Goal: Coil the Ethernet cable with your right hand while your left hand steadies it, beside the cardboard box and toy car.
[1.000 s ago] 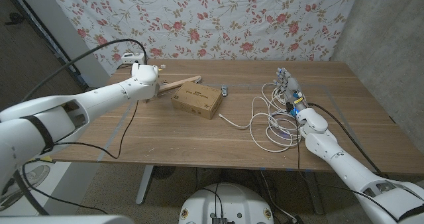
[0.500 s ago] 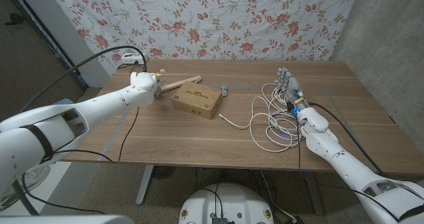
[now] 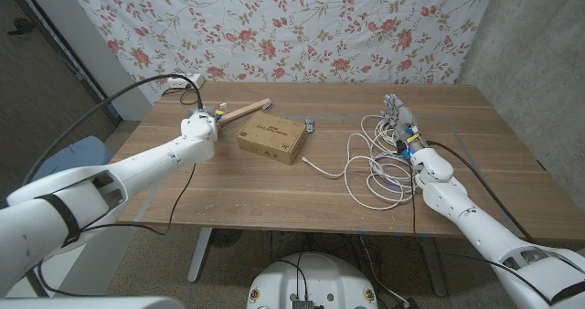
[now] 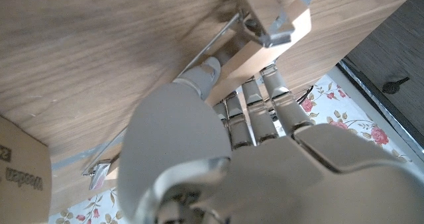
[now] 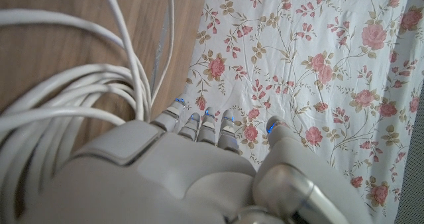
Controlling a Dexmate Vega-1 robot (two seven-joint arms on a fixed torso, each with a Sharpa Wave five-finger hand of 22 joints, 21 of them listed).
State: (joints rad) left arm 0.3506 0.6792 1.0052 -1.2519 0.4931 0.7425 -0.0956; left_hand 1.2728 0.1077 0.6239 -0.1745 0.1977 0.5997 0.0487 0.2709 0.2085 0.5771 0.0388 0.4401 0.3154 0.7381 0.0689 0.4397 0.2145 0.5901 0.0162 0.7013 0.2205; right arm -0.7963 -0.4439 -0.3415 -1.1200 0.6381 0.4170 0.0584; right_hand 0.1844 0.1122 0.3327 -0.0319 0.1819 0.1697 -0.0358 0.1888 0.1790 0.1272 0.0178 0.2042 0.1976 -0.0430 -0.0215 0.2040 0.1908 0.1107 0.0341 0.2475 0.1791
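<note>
Spanning the scene, a wooden desk (image 3: 274, 186). Sprawled in loose white loops toward the desk's right edge, the Ethernet cable (image 3: 375, 167), not yet coiled, one free end trailing toward the middle. Near the far edge at centre, the cardboard box (image 3: 271, 138), with the toy car (image 3: 312, 124) just beside its right corner. Standing at the cable's right side, held above the loops, the right hand (image 3: 402, 126), fingers extended and holding nothing, seemingly poised to gather. Toward the far left corner, well apart from the cable, the left hand (image 3: 198, 126), apparently pressed against a wooden stick (image 3: 242, 111); grip unclear, cannot tell.
</note>
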